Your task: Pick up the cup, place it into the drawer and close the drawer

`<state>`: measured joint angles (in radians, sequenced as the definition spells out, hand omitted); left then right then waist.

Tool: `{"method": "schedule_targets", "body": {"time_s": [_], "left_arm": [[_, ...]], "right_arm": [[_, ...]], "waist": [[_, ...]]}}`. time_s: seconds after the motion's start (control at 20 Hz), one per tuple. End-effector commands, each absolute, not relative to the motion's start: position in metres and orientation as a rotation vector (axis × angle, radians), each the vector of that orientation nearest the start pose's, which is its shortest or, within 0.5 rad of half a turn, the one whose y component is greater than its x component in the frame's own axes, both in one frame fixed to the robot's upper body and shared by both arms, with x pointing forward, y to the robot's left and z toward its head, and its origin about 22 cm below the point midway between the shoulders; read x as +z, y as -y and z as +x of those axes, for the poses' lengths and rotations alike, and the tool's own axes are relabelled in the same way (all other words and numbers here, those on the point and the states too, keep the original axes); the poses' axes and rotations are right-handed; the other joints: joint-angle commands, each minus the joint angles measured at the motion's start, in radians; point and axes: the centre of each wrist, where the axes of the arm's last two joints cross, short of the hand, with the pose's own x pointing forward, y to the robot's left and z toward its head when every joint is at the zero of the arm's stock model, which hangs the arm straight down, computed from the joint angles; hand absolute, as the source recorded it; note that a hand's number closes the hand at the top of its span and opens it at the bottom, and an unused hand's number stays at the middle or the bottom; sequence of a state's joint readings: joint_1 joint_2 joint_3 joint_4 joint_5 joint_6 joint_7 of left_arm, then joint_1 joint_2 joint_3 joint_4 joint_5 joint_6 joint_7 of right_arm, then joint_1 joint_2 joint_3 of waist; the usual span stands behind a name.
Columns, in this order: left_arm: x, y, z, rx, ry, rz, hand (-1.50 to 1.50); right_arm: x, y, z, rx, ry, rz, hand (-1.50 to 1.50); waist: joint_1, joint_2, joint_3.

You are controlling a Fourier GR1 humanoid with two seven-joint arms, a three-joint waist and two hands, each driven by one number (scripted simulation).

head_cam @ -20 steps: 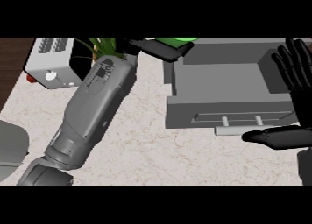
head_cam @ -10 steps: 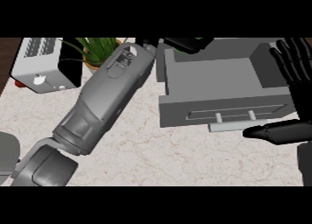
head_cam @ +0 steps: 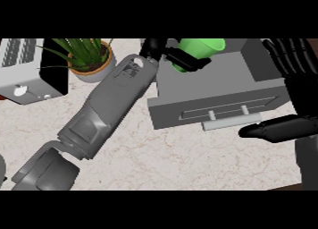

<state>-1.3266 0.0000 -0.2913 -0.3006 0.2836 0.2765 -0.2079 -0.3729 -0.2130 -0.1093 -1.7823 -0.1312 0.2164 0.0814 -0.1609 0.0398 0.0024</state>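
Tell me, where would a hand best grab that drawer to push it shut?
At the pale bar handle on the drawer front, coming from the near side. It sticks out across the front panel, and the right hand is already beside it.

- Cup (head_cam: 202, 48): bright green.
- Drawer (head_cam: 218, 96): plain grey, paler handle.
- Both hands, left (head_cam: 178, 54) and right (head_cam: 300, 85): black.
- Counter (head_cam: 168, 156): cream, veined marble.
- Toaster (head_cam: 23, 67): white-silver.
- Potted plant (head_cam: 89, 56): green leaves, pale grey pot with orange rim.

— Where does the camera sit?
— At the robot's head, facing steeply down onto the marbled counter (head_cam: 161, 156), close in.
— What frames it?
— Toaster (head_cam: 26, 69) at left, drawer (head_cam: 214, 96) at right; forearms enter from below. There's only one view.
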Motion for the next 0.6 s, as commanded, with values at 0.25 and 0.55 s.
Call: {"method": "schedule_targets", "body": {"time_s": [0.25,0.55], "left_arm": [[0.118,-0.039,0.439,-0.371,1.738,-0.085,-1.50],[0.137,-0.034,0.438,-0.216,1.851,-0.294,-1.50]], "right_arm": [[0.163,0.227,0.303,0.438,2.036,0.314,-1.50],[0.164,0.206,0.302,0.658,1.973,0.597,1.50]], "waist": [[-0.049,0.015,-0.001],[-0.034,0.008,-0.003]]}}
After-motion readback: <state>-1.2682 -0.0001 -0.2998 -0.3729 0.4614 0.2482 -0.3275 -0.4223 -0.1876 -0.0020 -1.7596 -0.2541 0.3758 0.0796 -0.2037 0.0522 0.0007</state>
